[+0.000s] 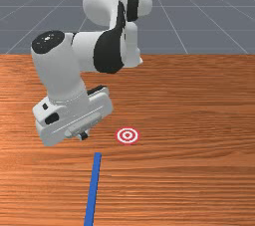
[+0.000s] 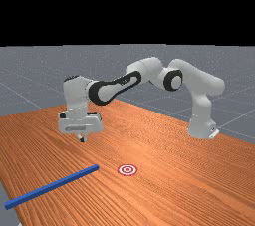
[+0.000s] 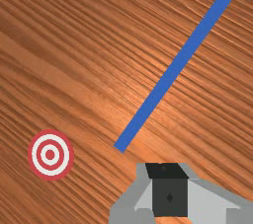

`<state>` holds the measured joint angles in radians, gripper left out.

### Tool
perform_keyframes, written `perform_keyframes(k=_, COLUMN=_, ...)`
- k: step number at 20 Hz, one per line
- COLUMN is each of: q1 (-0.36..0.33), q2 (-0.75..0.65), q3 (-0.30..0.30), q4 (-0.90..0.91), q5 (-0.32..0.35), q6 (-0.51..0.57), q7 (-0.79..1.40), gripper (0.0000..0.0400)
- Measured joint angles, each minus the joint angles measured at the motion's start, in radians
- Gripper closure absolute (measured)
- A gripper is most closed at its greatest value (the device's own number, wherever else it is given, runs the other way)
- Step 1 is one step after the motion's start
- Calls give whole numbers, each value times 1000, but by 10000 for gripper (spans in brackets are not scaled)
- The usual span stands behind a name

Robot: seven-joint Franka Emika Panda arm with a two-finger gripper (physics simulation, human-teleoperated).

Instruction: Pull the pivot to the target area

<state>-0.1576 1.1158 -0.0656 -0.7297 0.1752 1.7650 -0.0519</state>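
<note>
Blue bar lies lower than the closed pincer, its near end apart.

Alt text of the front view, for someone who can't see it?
A robot arm holds its gripper over a wooden table, near one end of a blue bar. A red-and-white target lies to the front view's right of both.

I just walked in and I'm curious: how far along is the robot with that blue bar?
Nothing looks done: the blue bar lies apart from the target. Nothing is in hand; the gripper hangs near the bar's end, not touching it. Left: reach the bar, then pull it to the target.
</note>
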Motion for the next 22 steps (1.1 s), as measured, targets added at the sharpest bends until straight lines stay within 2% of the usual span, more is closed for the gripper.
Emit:
perform_keyframes(k=3, q1=-7, q2=-101, q3=30, q4=-284, q5=49, q6=329, q7=-79, gripper=400)
perform_keyframes(k=4, q1=-15, q2=-100, q3=47, q4=-322, q5=63, q6=404, q7=-104, gripper=400)
perform_keyframes(k=5, q1=-11, q2=-79, q3=41, q4=-316, q5=57, q6=413, q7=-98, gripper=400)
perform_keyframes(k=7, q1=4, q2=44, q3=6, q4=-129, q5=20, q6=232, q7=-15, gripper=400)
perform_keyframes(k=9, q1=-8, q2=111, q3=23, q4=-70, q5=29, q6=231, q7=-42, gripper=400)
perform_keyframes(k=10, q1=0, q2=93, q3=16, q4=-140, q5=26, q6=304, q7=-46, gripper=400)
perform_keyframes(k=12, q1=-2, q2=112, q3=20, q4=-149, q5=30, q6=344, q7=-54, gripper=400)
perform_keyframes(k=13, q1=17, q2=143, q3=-13, q4=-86, q5=-3, q6=296, q7=-13, gripper=392)
perform_keyframes(k=17, q1=40, q2=108, q3=-38, q4=-152, q5=-23, q6=335, q7=10, gripper=400)
perform_keyframes(k=20, q1=22, q2=88, q3=-7, q4=-161, q5=14, q6=312, q7=11, gripper=400)
perform_keyframes(k=21, q1=18, q2=128, q3=-5, q4=-66, q5=2, q6=232, q7=-8, gripper=400)
perform_keyframes(k=22, q1=19, q2=112, q3=-5, q4=-86, q5=2, q6=239, q7=-9, gripper=400)
